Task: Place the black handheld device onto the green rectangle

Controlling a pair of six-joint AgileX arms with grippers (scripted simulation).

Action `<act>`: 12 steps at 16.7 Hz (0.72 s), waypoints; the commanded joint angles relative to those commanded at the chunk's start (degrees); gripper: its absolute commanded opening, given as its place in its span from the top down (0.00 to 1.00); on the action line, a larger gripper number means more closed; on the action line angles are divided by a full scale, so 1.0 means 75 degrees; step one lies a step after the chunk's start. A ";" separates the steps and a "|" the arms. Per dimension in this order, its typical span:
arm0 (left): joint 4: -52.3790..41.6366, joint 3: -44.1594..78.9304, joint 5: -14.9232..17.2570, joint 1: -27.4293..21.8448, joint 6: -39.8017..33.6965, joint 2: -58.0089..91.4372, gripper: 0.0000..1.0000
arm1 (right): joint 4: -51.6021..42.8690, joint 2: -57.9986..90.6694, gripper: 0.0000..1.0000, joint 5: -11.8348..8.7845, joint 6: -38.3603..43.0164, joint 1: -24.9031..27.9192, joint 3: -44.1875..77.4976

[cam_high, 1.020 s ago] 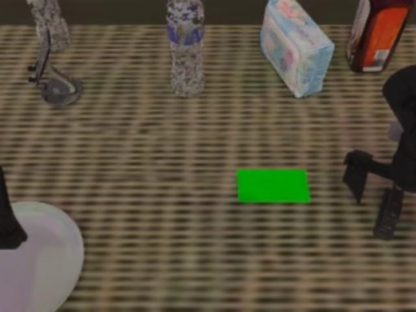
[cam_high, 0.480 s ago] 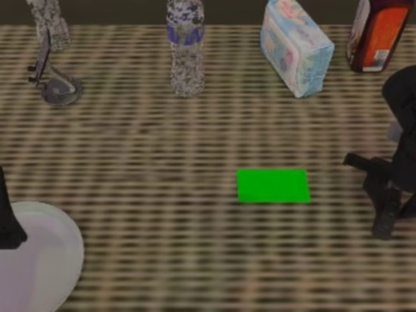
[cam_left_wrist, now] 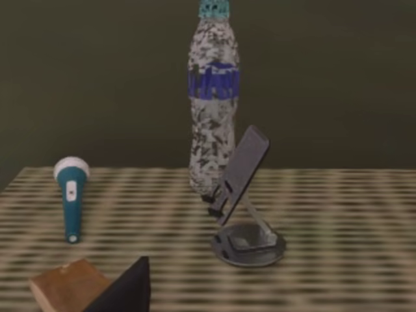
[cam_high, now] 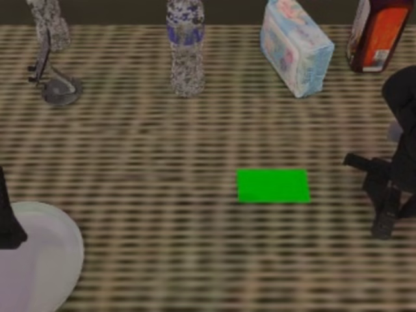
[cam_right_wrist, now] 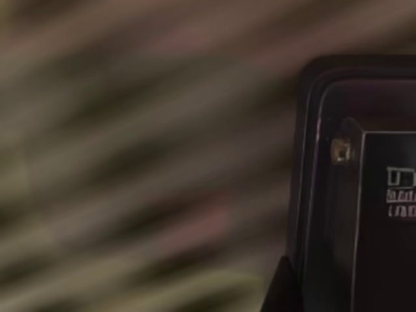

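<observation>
The green rectangle (cam_high: 273,186) lies flat right of the table's middle, with nothing on it. The black handheld device (cam_high: 382,226) lies near the right edge, well to the right of the green rectangle, and only its near end shows. My right gripper (cam_high: 388,195) is down over the rest of the device. In the right wrist view the device (cam_right_wrist: 364,195) fills one side very close up, resting on the woven table. My left gripper (cam_high: 8,227) stays parked at the left edge, beside the white plate (cam_high: 45,253).
Along the back stand a grey phone stand (cam_high: 57,88), a speckled bottle (cam_high: 186,49), a tissue pack (cam_high: 296,45) and an orange-labelled bottle (cam_high: 377,36). The left wrist view also shows a teal microphone (cam_left_wrist: 71,195) and a wooden block (cam_left_wrist: 65,289).
My right gripper stayed in place over the black device and closed its fingers on it. In the last half second it hardly moved. The left arm stayed still.
</observation>
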 joint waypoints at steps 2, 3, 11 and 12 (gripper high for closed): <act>0.0000 0.0000 0.0000 0.0000 0.0000 0.0000 0.00 | 0.0000 0.0000 1.00 0.0000 0.0000 0.0000 0.0000; 0.0000 0.0000 0.0000 0.0000 0.0000 0.0000 0.00 | 0.0001 -0.0014 1.00 0.0004 0.0004 -0.0016 -0.0001; 0.0000 0.0000 0.0000 0.0000 0.0000 0.0000 0.00 | -0.2071 -0.0664 1.00 -0.0001 0.0008 0.0001 0.1277; 0.0000 0.0000 0.0000 0.0000 0.0000 0.0000 0.00 | -0.2405 -0.0789 1.00 -0.0001 -0.0004 0.0010 0.1482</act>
